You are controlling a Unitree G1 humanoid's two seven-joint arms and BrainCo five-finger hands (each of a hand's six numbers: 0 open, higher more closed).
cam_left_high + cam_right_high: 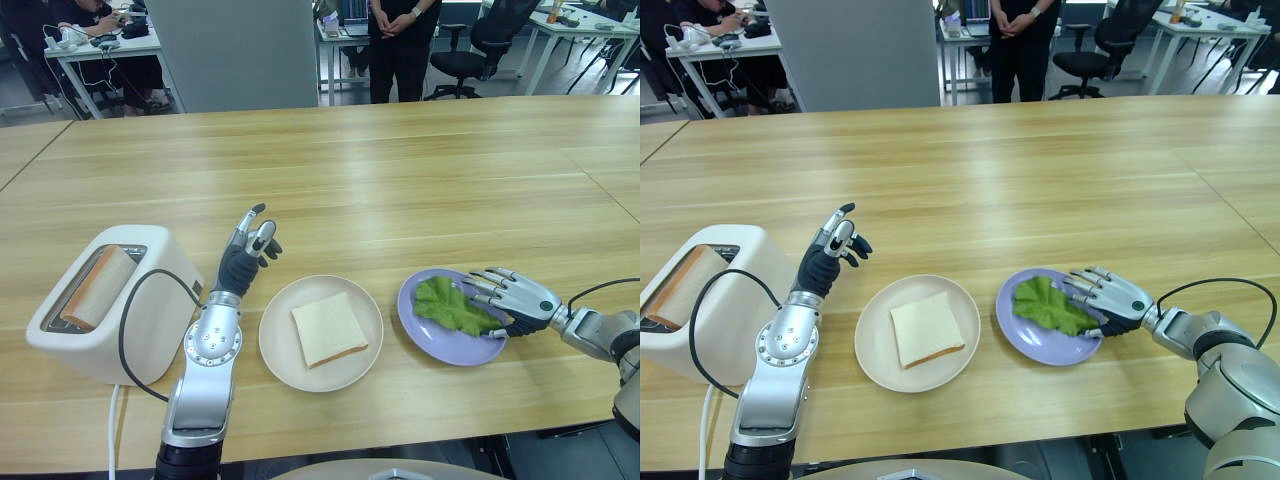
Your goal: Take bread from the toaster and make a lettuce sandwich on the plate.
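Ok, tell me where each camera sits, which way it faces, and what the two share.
Left eye view: on the robot's head, facing forward and down at the wooden table; both arms show, left hand beside the toaster, right hand at the lettuce.
Right eye view: same head, slightly to the right, same facing; both arms and hands again.
Shared: toaster, cream plate with a bread slice, purple plate, lettuce.

Right hand (1125, 298) at lettuce (1045, 305) edge — bread (927, 330) on plate (872, 350)

toaster (110, 300) left, plate (275, 345) (holding bread (328, 328)) centre, lettuce (452, 306) right
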